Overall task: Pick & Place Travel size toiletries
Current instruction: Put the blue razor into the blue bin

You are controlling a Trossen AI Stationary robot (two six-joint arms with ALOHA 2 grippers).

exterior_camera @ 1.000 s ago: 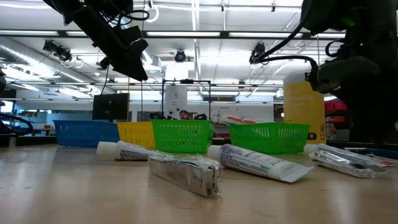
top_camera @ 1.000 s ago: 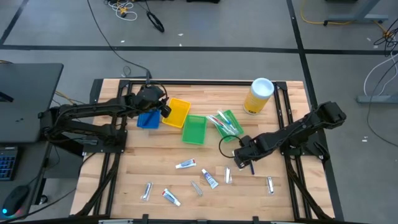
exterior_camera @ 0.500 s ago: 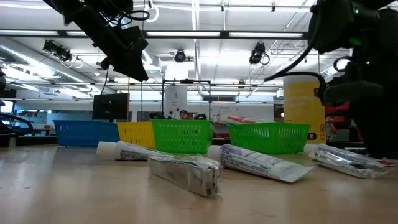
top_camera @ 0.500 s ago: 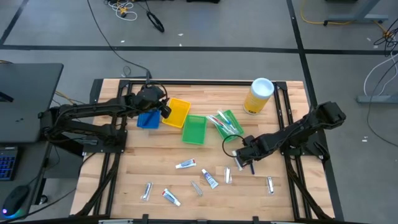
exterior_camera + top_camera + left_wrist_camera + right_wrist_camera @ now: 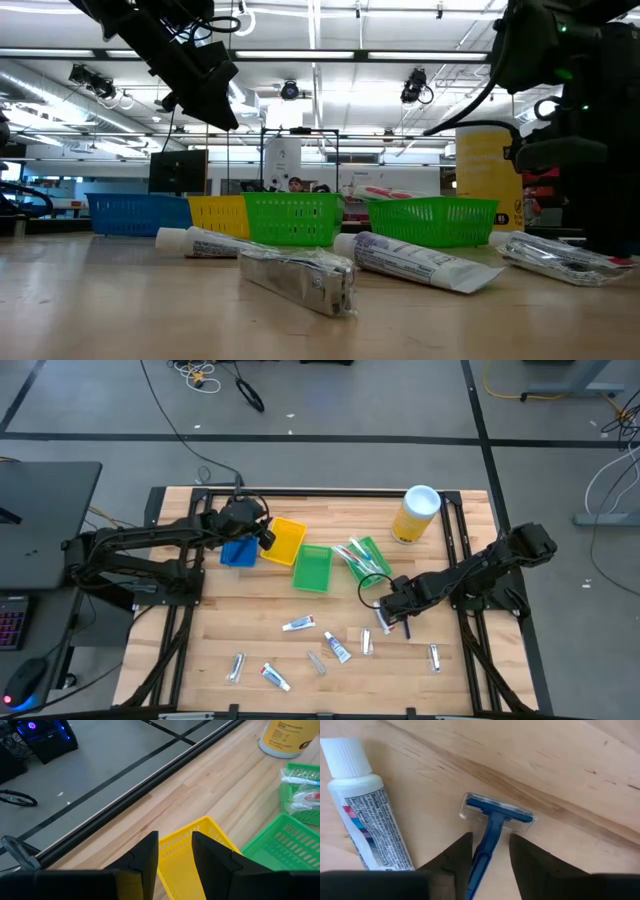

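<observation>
Razor (image 5: 492, 827): dark blue plastic, clear guard over its head, lying flat on the wood toward the table's right edge.
Right gripper (image 5: 487, 851): fingers straddle the razor handle, narrowly apart; contact unclear.
Tube (image 5: 367, 817): white, ribbed cap, fine print unreadable, beside the razor.
Left gripper (image 5: 175, 851): over the yellow bin (image 5: 186, 849), slightly parted, empty.
Canister (image 5: 415, 513): yellow, white lid, far right corner.

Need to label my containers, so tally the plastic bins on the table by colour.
Blue slotted plastic bin: 1
Yellow slotted plastic bin: 1
Green slotted plastic bins: 2
Total: 4
</observation>
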